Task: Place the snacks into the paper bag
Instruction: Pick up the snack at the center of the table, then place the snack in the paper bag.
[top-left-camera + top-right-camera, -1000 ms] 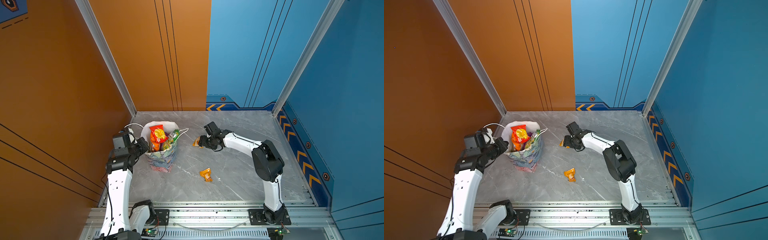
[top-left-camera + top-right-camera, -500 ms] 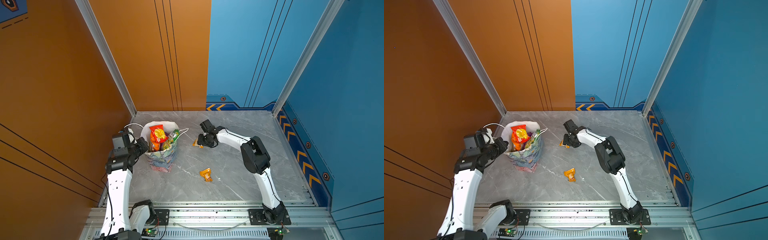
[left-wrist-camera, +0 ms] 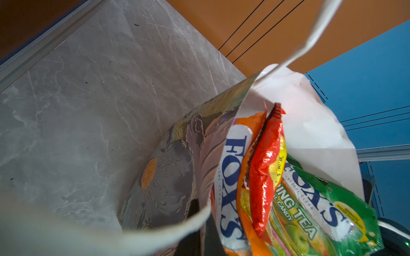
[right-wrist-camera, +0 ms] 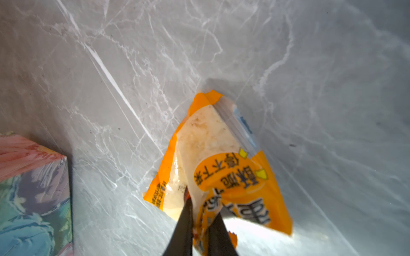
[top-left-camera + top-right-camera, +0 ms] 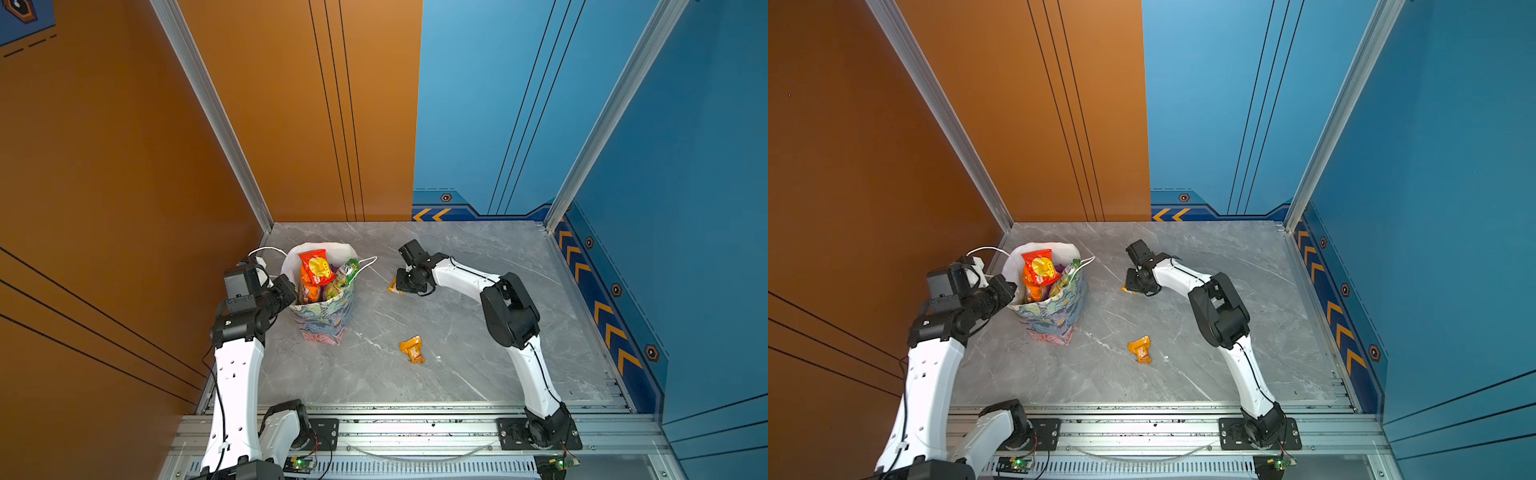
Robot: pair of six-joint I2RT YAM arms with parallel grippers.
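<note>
Now | bag (image 5: 325, 320): 1 | loose orange packet (image 5: 411, 349): 1 | pinched packet (image 4: 230, 175): 1

Grey marble-look tabletop (image 5: 478, 374), veined white, flat between the walls. Orange panels (image 5: 124, 145) on one side and part of the back, scored with thin black lines. Blue panels (image 5: 478, 104) on the rest. Aluminium posts (image 5: 212, 112) in the corners. Orange chevrons (image 5: 598, 307) low on the blue wall, with hexagon marks (image 5: 446, 197) among them. Aluminium rail (image 5: 415, 432) along the near edge, bearing what look like small circuit boards (image 5: 299, 462) lit green.
</note>
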